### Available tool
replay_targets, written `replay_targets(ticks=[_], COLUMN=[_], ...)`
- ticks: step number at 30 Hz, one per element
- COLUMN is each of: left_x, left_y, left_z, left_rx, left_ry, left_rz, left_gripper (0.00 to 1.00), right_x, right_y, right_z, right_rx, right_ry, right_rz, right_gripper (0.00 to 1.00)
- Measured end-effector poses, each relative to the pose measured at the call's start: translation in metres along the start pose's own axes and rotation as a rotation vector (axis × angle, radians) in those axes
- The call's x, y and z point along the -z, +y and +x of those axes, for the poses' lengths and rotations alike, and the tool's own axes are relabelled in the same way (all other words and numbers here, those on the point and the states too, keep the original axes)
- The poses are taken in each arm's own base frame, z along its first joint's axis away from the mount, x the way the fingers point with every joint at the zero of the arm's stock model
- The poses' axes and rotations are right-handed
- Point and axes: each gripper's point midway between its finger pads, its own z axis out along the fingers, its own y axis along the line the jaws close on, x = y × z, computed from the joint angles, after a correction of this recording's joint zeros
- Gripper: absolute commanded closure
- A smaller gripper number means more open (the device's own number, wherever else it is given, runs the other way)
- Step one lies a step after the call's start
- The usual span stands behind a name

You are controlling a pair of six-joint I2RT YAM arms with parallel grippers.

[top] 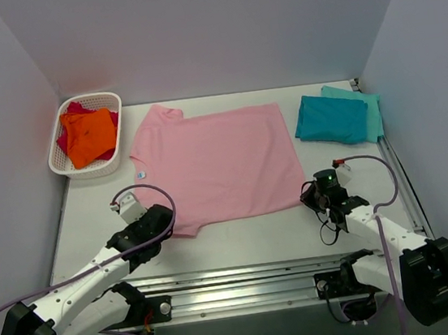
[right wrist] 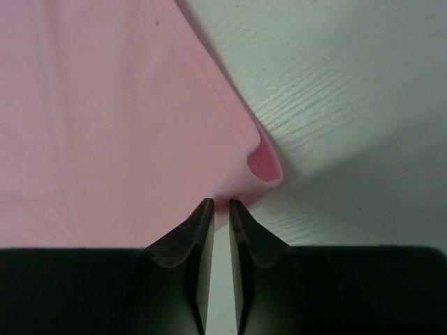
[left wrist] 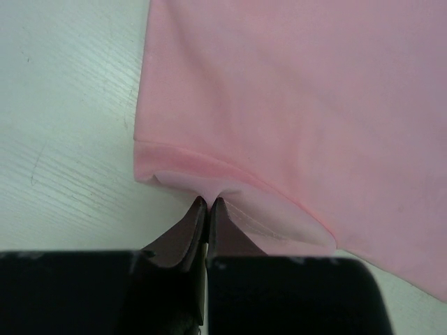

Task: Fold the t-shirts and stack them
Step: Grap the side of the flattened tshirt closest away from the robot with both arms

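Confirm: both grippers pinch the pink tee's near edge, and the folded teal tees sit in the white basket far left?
No. The folded teal tees lie on the table at far right, outside the white basket, per the top external view. The left gripper does pinch the pink tee at its near edge, but the right gripper is still closing there.

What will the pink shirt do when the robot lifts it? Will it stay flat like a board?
Probably not. The pink t-shirt puckers where the left pincer pinches its edge, so it is likely floppy and will droop. Its corner curls up by the right pincer, so it seems thin and light. Pushed, it would probably bunch rather than slide whole.
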Motion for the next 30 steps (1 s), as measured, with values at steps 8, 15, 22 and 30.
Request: replay_targets(ticks=[8,15,22,30], left_x=[0.007,0.012,0.015,0.015], left_y=[0.0,0.004,0.005,0.006], left_z=[-0.007,-0.008,-0.011,-0.011], left_rx=[0.023,0.019,0.028,0.025], left_ry=[-0.012,-0.012,-0.017,-0.016], left_rz=[0.026,0.026,0.038,0.035], left_gripper=[0.98,0.98,0.98,0.98], right_x=[0.005,0.014,0.022,0.018], right_y=[-0.001,0.002,-0.005,-0.007], right_z=[-0.001,-0.006,-0.004,0.003], right_rx=[-0.003,-0.011,0.011,0.0], right_ry=[-0.006,-0.025,-0.016,0.008], right_rz=[0.0,-0.024,-0.005,0.001], right_gripper=[1.0,0.66,0.26,0.35])
